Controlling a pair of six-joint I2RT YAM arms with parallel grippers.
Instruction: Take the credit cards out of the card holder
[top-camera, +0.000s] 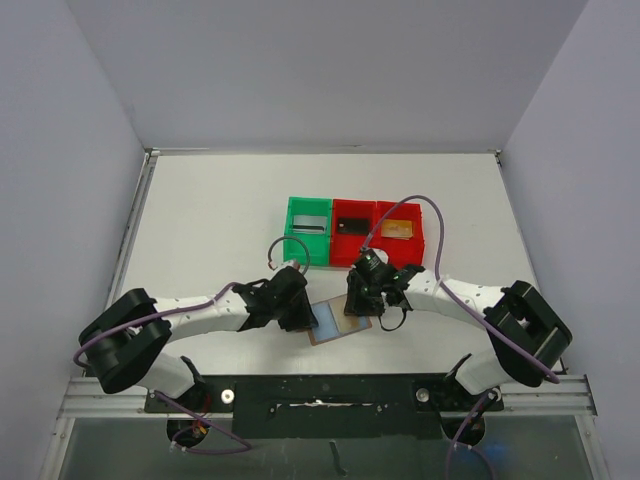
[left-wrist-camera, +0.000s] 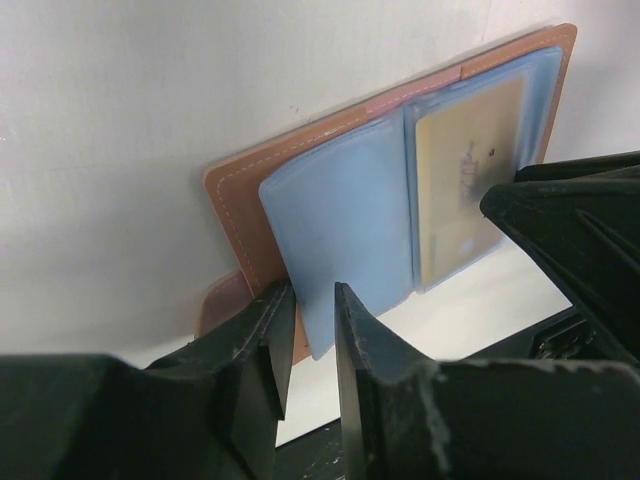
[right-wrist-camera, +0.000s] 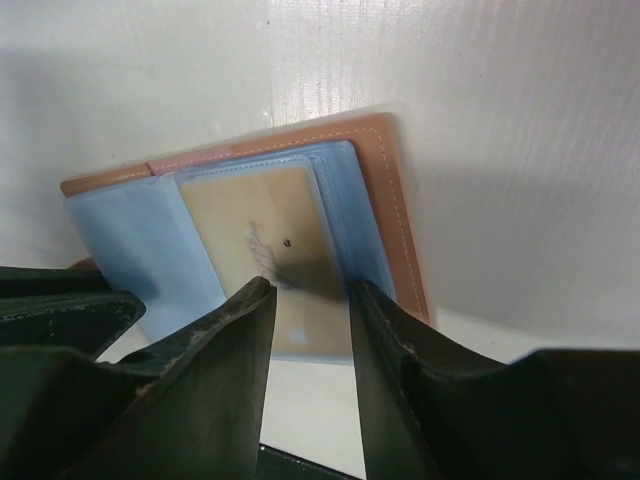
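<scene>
The card holder (top-camera: 338, 322) lies open on the table between my two grippers, brown leather (left-wrist-camera: 235, 205) outside and light blue sleeves (left-wrist-camera: 345, 220) inside. A gold credit card (left-wrist-camera: 468, 175) sits in its right sleeve, also seen in the right wrist view as the gold card (right-wrist-camera: 270, 235). My left gripper (top-camera: 303, 316) is at the holder's left edge, its jaws (left-wrist-camera: 312, 290) narrowly open with the empty blue sleeve's corner showing between them. My right gripper (top-camera: 362, 303) hovers over the right half, jaws (right-wrist-camera: 310, 285) open astride the right edge of the gold card, not gripping it.
Behind the holder stand three small bins in a row: a green bin (top-camera: 293, 232) with a grey card (top-camera: 310, 224), a red bin (top-camera: 337, 243) with a dark card (top-camera: 351, 226), and a red bin (top-camera: 416, 243) with a gold card (top-camera: 398, 230). The arms' base rail (top-camera: 320, 395) runs along the near edge.
</scene>
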